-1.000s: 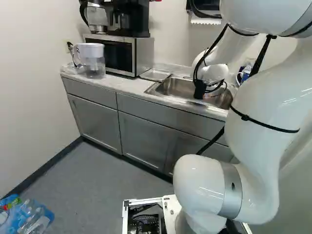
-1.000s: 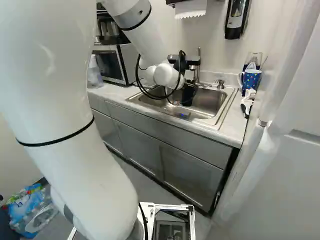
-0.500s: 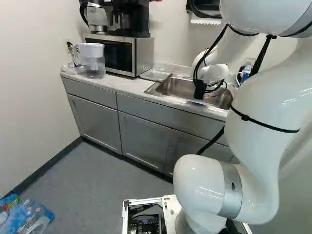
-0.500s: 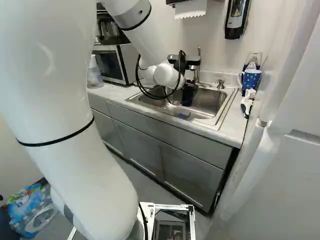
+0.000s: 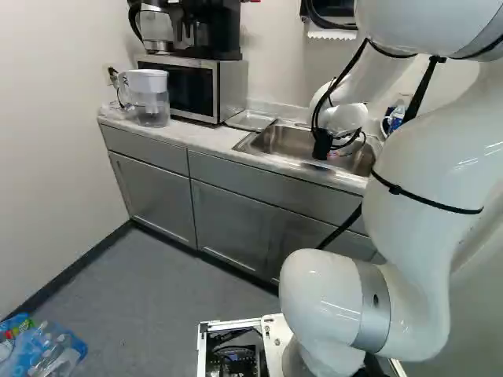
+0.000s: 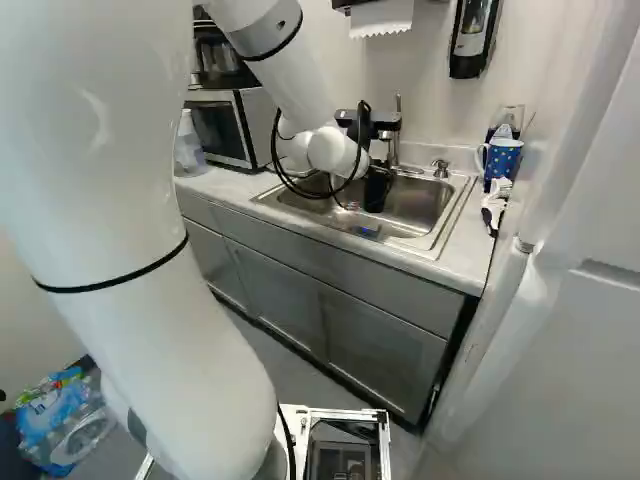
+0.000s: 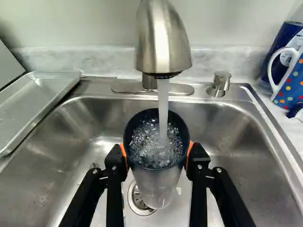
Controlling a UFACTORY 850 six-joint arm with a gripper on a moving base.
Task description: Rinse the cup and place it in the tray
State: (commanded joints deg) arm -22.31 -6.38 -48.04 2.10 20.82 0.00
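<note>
"What's the biggest thing there?"

"The grey-fronted counter (image 5: 157,161), running along the wall, with the white arm (image 6: 120,200) reaching over it."

"And after those?"

"The steel sink (image 7: 236,175), set into the countertop, then the microwave (image 5: 189,88) further along. The flat metal tray (image 7: 35,101) lies at the sink's edge, on the microwave's side."

"What's the gripper (image 6: 376,188) doing?"

"It's closed on the cup. In the wrist view, its orange pads (image 7: 123,155) press it from both sides."

"Anything near the microwave?"

"A clear pitcher (image 5: 149,106) with a white top, just beside it."

"Where's the water coming from?"

"The faucet (image 7: 163,40). Its stream falls straight into the cup's mouth, and the water inside is all bubbles."

"So where's the cup (image 7: 155,184)?"

"Over the basin, between the fingers, well apart from the tray. A blue dotted mug (image 7: 289,87) stands on the counter past the sink's other side."

"Smallest?"

"The round drain (image 7: 135,197), partly hidden behind the cup."
</note>
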